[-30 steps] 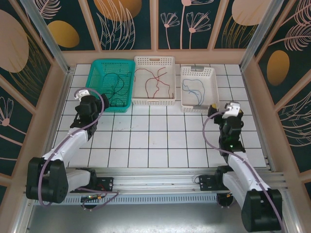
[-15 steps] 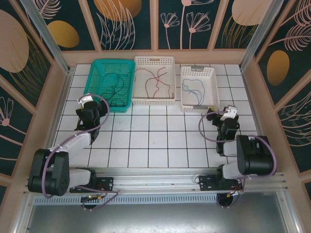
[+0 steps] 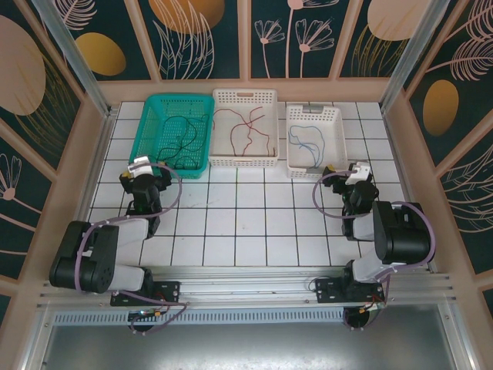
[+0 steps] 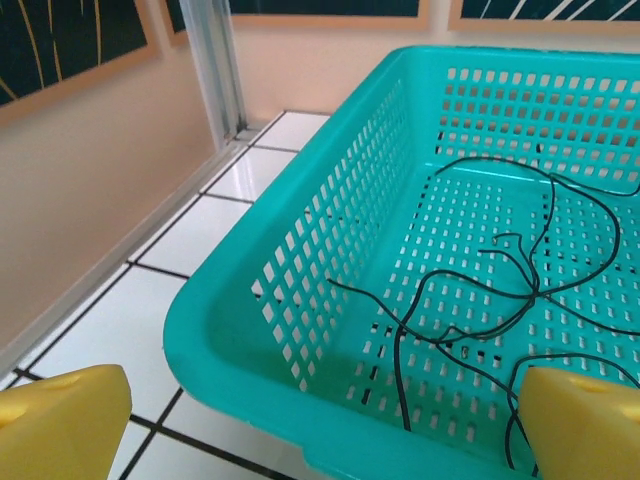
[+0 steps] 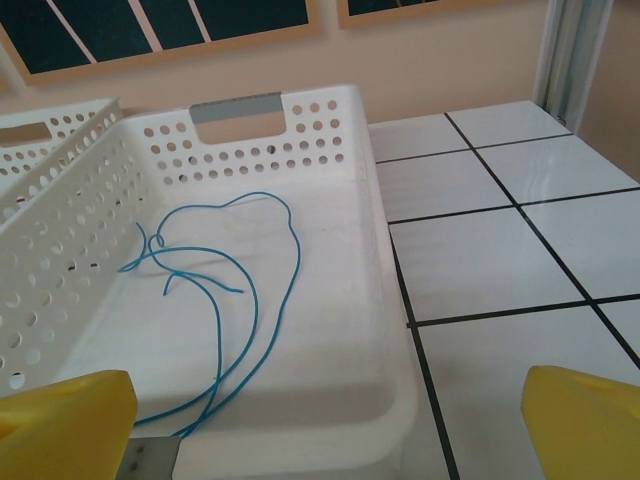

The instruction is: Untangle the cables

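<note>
The cables lie apart by colour in three baskets that stand in a row at the 12 o'clock side of the tiled table (image 3: 246, 223). The black cables (image 3: 183, 139) curl loosely on the floor of the teal basket (image 3: 151, 123) toward 11 o'clock. The red cables (image 3: 246, 131) are in the middle white basket (image 3: 245, 96) at 12 o'clock. The blue cables (image 3: 306, 141) are in the right white basket (image 3: 337, 139) toward 1 o'clock. The left gripper (image 4: 322, 430) is just off the teal basket's corner at about 7 o'clock from it, and it looks over the rim at the black cables. Its yellow fingertips (image 4: 60, 425) stand spread far apart, with nothing between them. The right gripper (image 5: 325, 425) is near the right white basket's corner at about 5 o'clock from it, and it faces the blue cables inside. Its jaws are also spread wide and they hold nothing. No cable touches either gripper.
</note>
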Controlling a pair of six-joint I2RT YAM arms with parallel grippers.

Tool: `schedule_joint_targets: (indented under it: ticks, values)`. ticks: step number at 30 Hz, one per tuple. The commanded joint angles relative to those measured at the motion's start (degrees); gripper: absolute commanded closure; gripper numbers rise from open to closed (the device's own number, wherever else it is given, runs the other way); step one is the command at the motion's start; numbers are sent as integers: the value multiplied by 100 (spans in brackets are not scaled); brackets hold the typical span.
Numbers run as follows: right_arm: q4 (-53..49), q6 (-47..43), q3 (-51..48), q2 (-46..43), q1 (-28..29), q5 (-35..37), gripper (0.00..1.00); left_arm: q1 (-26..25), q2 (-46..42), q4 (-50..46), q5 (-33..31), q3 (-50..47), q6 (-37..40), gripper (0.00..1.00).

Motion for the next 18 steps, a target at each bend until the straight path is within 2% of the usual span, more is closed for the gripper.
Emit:
schedule_joint_targets:
  ticks: [1, 2, 3, 4, 7, 8, 18]
  values:
    - [104, -92, 54, 1, -46, -130, 1, 42, 247, 1411, 286, -250, 520, 1]
    - [110, -92, 53, 1, -46, -130, 1, 38, 453, 1884, 326, -392, 564, 1]
    - [104, -92, 49, 2, -45, -130, 1, 98, 478, 1692, 157, -281, 379, 1]
    - [102, -92, 49, -1, -46, -122, 1, 241, 488, 1543, 318, -245, 238, 1]
    - [109, -90, 49, 2, -40, -121, 1, 583, 553, 1617, 1301, -335, 125, 1]
    - [108, -92, 50, 4, -37, -115, 1, 671, 707, 2088, 1555, -507, 154, 1]
    - [43, -110, 90, -3, -20, -86, 1, 693, 676, 2149, 1480, -549, 105, 1]
